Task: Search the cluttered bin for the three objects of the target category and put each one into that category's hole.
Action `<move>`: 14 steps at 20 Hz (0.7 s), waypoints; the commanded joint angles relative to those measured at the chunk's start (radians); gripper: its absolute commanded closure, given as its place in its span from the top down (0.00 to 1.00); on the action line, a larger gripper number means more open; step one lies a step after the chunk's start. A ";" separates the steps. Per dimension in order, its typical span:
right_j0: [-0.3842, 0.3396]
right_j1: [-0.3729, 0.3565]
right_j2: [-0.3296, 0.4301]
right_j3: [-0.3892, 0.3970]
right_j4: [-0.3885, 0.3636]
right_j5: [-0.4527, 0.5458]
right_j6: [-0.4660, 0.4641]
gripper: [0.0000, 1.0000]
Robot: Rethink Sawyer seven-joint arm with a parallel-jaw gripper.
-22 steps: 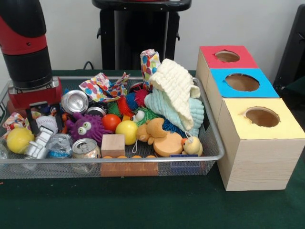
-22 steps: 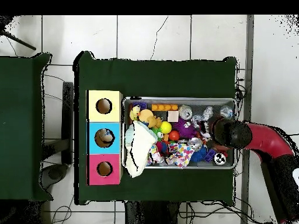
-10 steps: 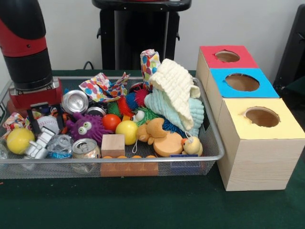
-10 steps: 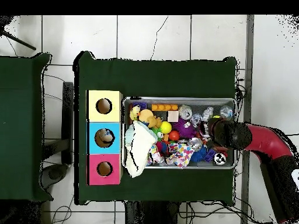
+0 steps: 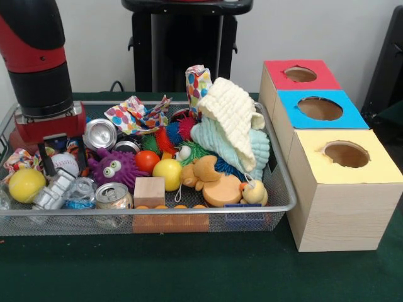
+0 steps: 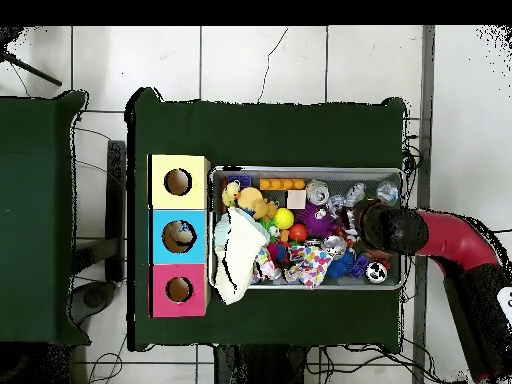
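The arm stands upright over the end of the wire bin (image 5: 277, 204) that is farthest from the three boxes, and its pincer (image 5: 61, 160) hangs low there with two dark fingers (image 5: 44, 160) spread apart, one on each side of a white baseball (image 5: 65, 163), not yet pinching it. Which category is wanted I cannot tell. The baseball looks firm and round, so it may roll away; a hold across its middle seems best. The crushed cans (image 5: 101, 133) near it look light, thin and slippery. The yellow box (image 5: 346, 182), blue box (image 5: 321, 110) and red box (image 5: 301, 75) stand just beside the bin on the green counter (image 5: 189, 270).
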 commanded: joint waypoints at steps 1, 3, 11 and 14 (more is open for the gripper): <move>0.056 -0.014 -0.010 0.033 -0.023 0.084 -0.099 1.00; 0.066 -0.026 -0.012 0.022 -0.013 0.114 -0.107 1.00; 0.115 -0.194 -0.008 0.033 0.026 0.241 -0.125 1.00; 0.111 -0.141 -0.008 0.032 0.012 0.201 -0.103 1.00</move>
